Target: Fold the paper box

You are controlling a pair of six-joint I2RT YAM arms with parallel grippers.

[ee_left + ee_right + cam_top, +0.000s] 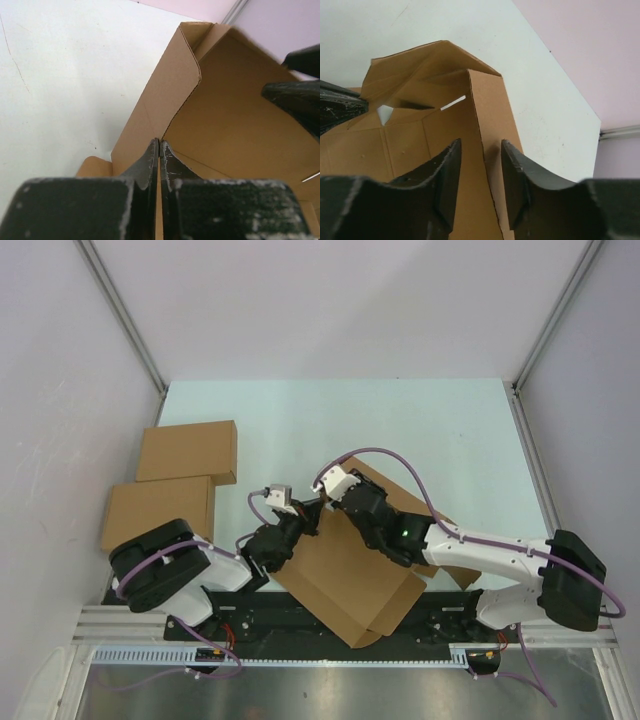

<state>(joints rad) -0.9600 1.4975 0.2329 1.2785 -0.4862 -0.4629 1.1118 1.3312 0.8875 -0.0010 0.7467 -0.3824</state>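
Pale table [420, 420] bears paper box [340, 580], left tool [159, 143] pinching it.

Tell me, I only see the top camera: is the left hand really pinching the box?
Observer: Yes. The left wrist view shows the left hand shut on a raised side wall of the paper box.
Operator: Is the right hand squeezing too?
Observer: No. Its own camera shows the right hand open, with its fingers on either side of a folded edge of cardboard.
Operator: Can you see any slots?
Observer: Yes, a thin slit shows in the cardboard beyond that hand.
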